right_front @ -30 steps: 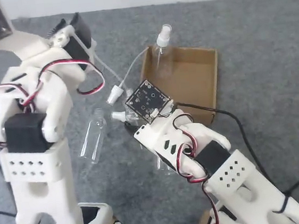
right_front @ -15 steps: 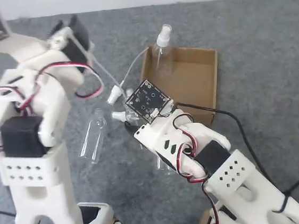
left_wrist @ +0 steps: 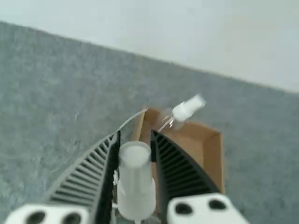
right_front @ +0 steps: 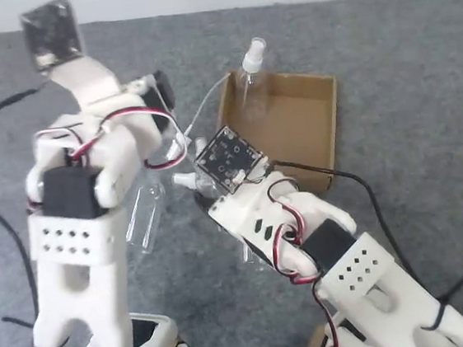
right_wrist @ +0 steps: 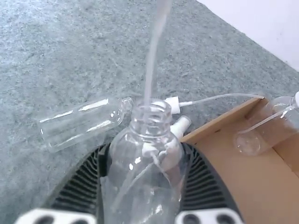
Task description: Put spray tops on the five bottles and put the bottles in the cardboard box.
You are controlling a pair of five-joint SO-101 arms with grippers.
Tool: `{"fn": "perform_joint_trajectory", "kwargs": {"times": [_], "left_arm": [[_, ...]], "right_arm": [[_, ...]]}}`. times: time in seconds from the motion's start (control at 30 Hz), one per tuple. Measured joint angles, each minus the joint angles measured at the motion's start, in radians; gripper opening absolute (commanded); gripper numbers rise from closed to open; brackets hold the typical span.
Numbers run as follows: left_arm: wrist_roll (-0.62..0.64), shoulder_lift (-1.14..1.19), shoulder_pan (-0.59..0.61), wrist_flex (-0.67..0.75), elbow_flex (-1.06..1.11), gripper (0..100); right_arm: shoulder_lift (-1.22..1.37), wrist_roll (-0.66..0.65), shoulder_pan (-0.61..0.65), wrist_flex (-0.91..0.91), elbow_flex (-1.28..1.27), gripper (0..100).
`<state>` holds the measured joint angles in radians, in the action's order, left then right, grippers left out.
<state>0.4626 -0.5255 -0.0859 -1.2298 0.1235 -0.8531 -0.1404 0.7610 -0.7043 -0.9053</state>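
Above grey carpet (right_wrist: 56, 56), the clear bottle (right_wrist: 145, 163) has an open neck.

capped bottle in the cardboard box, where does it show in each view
High view: the capped bottle leans in the cardboard box's far left corner.
Left wrist view: the capped bottle pokes over the box's corner, beyond the gripped spray top.
Right wrist view: the capped bottle leans inside the box, beyond the gripped open bottle.
Shared landmark: the cardboard box.
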Motion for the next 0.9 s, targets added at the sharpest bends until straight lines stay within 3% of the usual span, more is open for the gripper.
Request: {"fn": "perform_joint_trajectory", "kwargs": {"times": [0.4, 0.57, 0.9], "left_arm": [[-0.057, 0.0, -0.068, 0.011, 0.183, 1], [-0.06, -0.002, -0.072, 0.011, 0.184, 1], [-0.06, -0.002, -0.153, 0.011, 0.184, 1]], "right_arm": [[-0.058, 0.006, -0.002, 0.407, -0.278, 0.6], [-0.06, 0.118, -0.035, 0.446, -0.276, 0.6], [-0.06, 0.127, -0.06, 0.45, -0.278, 0.6]]}}
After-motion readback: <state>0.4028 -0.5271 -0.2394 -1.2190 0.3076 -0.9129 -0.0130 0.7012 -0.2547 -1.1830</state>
